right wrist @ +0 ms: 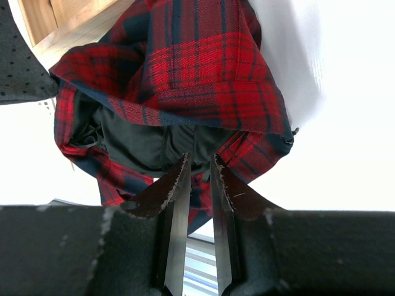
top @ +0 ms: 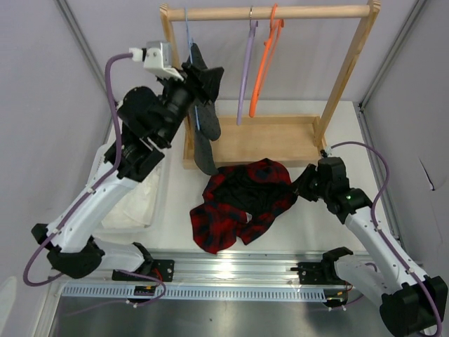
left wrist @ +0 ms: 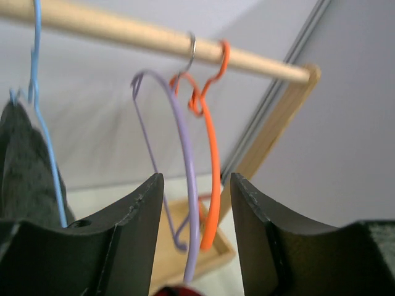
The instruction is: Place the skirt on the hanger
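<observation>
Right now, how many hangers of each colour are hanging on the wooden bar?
Blue hanger: 1
Lilac hanger: 1
Orange hanger: 1
Total: 3 hangers

On table (top: 316, 228) before rack (top: 266, 140), skirt (top: 242, 203); on rail (top: 309, 12) above, hanger (top: 245, 77).

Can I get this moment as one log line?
skirt: heaped on table | hanger: on rail | left end effector: open | right end effector: shut, empty
</observation>
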